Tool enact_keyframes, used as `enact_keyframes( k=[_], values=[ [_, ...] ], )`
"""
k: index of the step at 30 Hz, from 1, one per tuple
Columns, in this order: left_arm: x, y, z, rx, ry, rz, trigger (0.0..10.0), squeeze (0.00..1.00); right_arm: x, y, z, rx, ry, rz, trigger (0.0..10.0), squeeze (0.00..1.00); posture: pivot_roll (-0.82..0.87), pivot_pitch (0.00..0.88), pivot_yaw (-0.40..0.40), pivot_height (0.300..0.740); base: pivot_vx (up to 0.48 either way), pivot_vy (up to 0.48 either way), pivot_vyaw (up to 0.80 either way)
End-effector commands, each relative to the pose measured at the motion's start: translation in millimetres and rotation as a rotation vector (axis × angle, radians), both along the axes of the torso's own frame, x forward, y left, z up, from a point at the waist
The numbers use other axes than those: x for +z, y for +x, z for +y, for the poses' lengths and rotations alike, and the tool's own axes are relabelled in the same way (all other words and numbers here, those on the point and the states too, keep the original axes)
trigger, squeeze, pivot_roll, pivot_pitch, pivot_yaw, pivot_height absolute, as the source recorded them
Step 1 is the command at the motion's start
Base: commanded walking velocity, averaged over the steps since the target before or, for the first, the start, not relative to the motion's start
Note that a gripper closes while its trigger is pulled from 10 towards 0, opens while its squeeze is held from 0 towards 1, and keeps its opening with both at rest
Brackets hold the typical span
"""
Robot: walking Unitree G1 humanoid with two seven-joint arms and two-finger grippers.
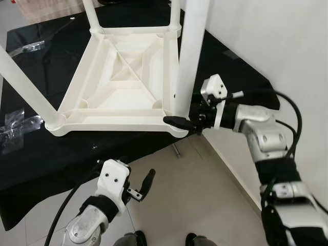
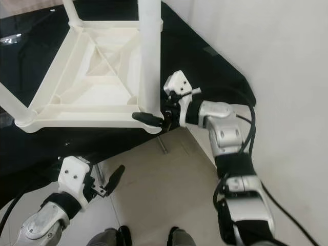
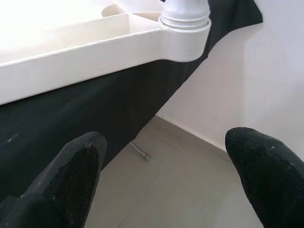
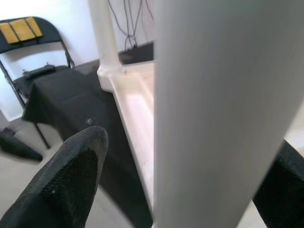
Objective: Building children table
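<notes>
A white plastic children's table lies upside down on a black-covered table, with its legs pointing up. My right gripper is open and straddles the bottom of the near right leg, where it enters the corner socket. One finger crosses in front of the leg. In the right wrist view the leg stands between the two fingers, with a gap to one finger. My left gripper hangs open over the floor, in front of the table's front edge, with nothing in it. Its wrist view looks across at that corner socket.
Three more white legs stand at the near left and the far side. Crumpled clear plastic wrap lies on the cloth at the left. A white wall is close on the right. A black folding chair stands beyond the table.
</notes>
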State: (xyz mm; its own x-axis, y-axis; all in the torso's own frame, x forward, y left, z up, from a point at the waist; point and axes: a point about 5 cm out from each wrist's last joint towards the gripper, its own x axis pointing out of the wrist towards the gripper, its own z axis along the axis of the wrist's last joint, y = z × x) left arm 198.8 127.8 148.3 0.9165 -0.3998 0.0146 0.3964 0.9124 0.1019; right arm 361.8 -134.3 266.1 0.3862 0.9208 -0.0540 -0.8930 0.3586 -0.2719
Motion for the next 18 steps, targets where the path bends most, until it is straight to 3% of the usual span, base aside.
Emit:
enact_keyframes(
  k=[1,2,3,13,16,18],
  values=[
    [-1,-4.3,1.7,0.003,0.026,0.008,10.0,0.0,-2,1.0,0.0,0.028,0.009,0.007,10.0,0.0,0.1,0.274,0.005,0.74,0.0,0.0,0.0],
    [-1,-6.8,1.8,0.002,0.028,0.013,10.0,0.0,2,3.1,0.2,0.05,0.005,0.003,4.3,0.0,0.11,0.283,0.007,0.74,0.0,0.0,0.0],
    [0,-8.9,1.9,0.001,0.03,0.016,10.0,0.0,5,4.7,0.7,0.072,0.003,0.003,0.0,0.0,0.12,0.289,0.007,0.74,0.0,0.0,0.0],
    [0,-17.0,2.7,-0.004,0.032,0.035,10.0,0.0,10,6.9,-7.0,0.163,-0.055,0.011,0.0,0.0,0.11,0.314,0.013,0.74,0.0,0.0,0.0],
    [0,-18.2,2.1,-0.006,0.027,0.04,10.0,0.0,4,9.7,-15.7,0.094,-0.067,0.005,0.0,0.0,0.1,0.316,0.001,0.74,0.0,0.0,0.0],
    [0,-19.0,1.2,-0.006,0.024,0.041,10.0,0.0,-11,10.5,-25.9,-0.057,-0.101,-0.02,0.0,0.0,0.1,0.315,-0.017,0.74,0.0,0.0,0.0]
  ],
)
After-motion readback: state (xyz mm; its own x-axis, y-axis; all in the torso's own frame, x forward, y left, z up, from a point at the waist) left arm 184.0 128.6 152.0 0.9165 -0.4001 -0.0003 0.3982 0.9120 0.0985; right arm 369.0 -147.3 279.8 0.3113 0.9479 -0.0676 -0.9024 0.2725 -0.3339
